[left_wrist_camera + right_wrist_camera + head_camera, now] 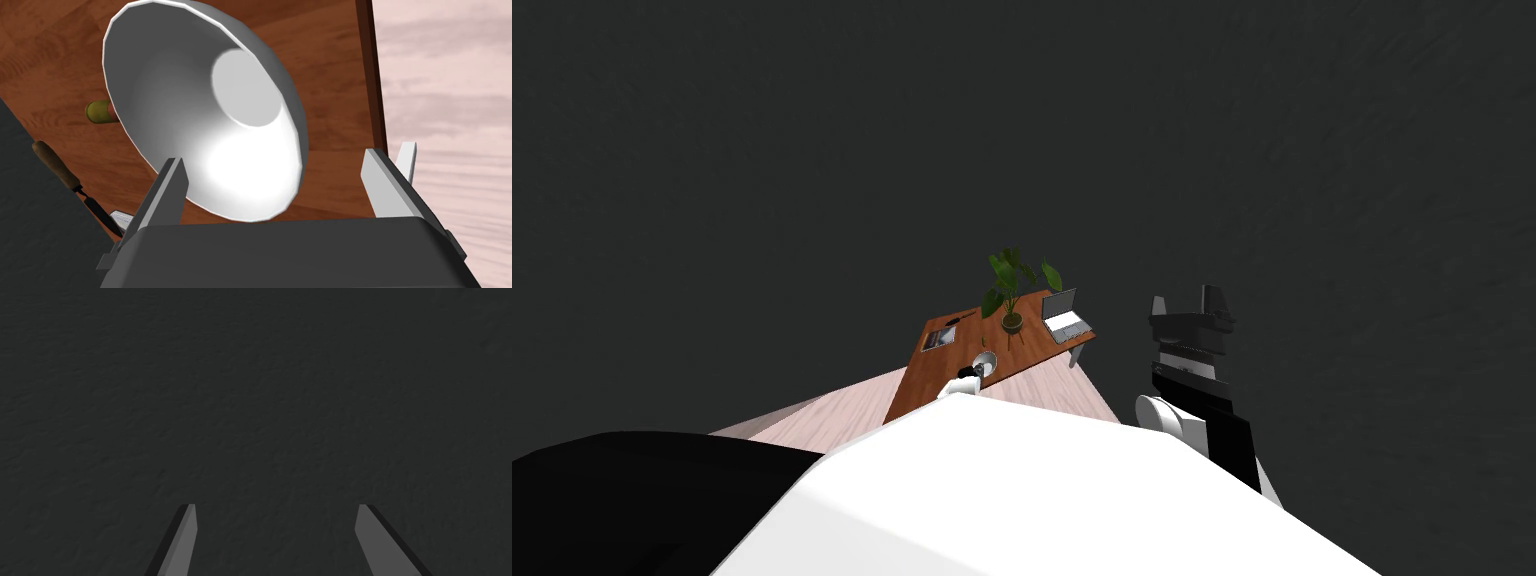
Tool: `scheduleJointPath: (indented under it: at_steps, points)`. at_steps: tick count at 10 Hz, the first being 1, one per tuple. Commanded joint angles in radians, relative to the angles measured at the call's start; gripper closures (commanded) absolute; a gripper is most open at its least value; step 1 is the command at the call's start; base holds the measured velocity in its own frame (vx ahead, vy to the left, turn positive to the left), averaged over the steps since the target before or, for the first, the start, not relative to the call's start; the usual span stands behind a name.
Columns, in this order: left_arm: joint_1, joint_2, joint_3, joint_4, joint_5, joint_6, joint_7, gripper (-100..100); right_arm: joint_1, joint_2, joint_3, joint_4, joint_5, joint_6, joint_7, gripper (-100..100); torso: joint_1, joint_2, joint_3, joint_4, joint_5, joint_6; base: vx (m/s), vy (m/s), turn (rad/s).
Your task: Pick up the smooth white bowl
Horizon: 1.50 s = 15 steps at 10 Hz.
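My left gripper is hanging spread wide over the near end of the wooden table. One blade is crossing the rim of the white bowl and the other is standing clear beside it. The bowl is sitting close to the table's edge. It is looking rigid, glossy and probably light, so likely slippery; pinching its thin wall, one blade inside and one outside, seems safest. From the bowl, a potted plant is standing at 12 o'clock and a laptop at 2 o'clock. The right gripper, also spread, is idling at 3 o'clock.
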Motion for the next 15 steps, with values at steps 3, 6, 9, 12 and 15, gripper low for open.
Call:
scheduleJointPath:
  at_steps: [3,6,9,12,15]
  points:
    - [-0.012,0.005,0.0,0.037,0.007,-0.008,-0.001,0,0.0,0.0,0.0,0.0,0.0,0.0,0.0,0,0.0,0.003,0.002,0.001,0.0,0.0,0.01,0.0,0.0]
    - [-0.017,-0.001,-0.01,0.114,-0.001,-0.083,0.006,-100,0.0,0.0,0.0,0.0,0.0,0.0,0.0,0,0.001,0.001,0.001,0.0,0.0,0.0,0.058,0.019,0.014]
    - [-0.016,-0.004,-0.015,0.14,-0.002,-0.109,0.008,-100,0.0,0.0,0.0,0.0,0.0,0.0,0.0,0,0.002,0.0,0.0,0.0,0.0,0.0,0.054,0.022,0.008]
    - [-0.015,-0.004,-0.015,0.143,-0.003,-0.111,0.008,100,0.0,0.0,0.0,0.0,0.0,0.0,0.0,0,0.0,0.004,0.003,0.002,0.0,0.0,0.002,0.001,0.0]
    - [-0.016,-0.003,-0.015,0.142,-0.003,-0.111,0.008,0,0.0,0.0,0.0,0.0,0.0,0.0,0.0,0,0.0,0.005,0.003,0.002,0.0,0.0,0.0,0.0,0.0]
